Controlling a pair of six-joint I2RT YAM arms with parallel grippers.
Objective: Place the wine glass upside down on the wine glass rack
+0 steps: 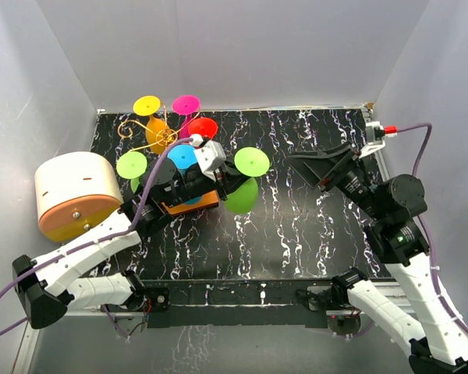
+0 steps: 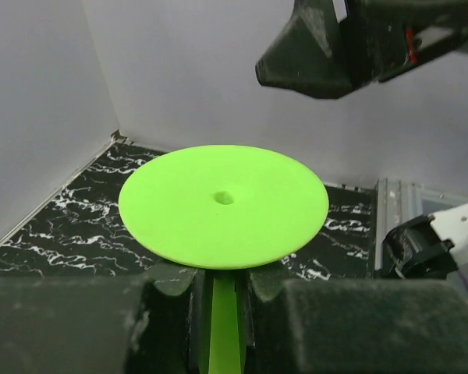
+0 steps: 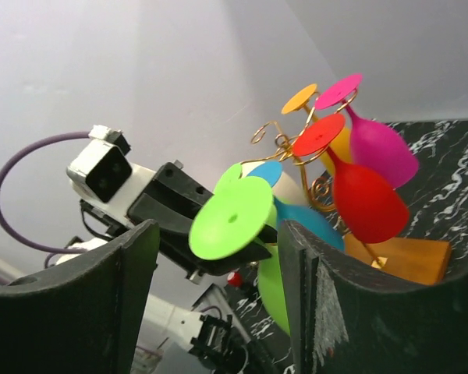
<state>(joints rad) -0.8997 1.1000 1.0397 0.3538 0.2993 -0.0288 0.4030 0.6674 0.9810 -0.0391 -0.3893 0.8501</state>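
One left arm [image 1: 93,241] forward, fingers [image 2: 70,323] on glass [image 2: 223,204]

six wine glasses [image 1: 251,161]; one wine glass rack [image 1: 129,127]; one round container [image 1: 70,191]

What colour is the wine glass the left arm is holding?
The wine glass is lime green, clearest in the left wrist view.

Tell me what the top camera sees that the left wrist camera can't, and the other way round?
Only the top camera shows the gold wire rack hung with coloured glasses, and a cream and orange container. Only the left wrist camera shows the left gripper pinching the green stem. Both show the green wine glass, the right gripper and the black marbled table.
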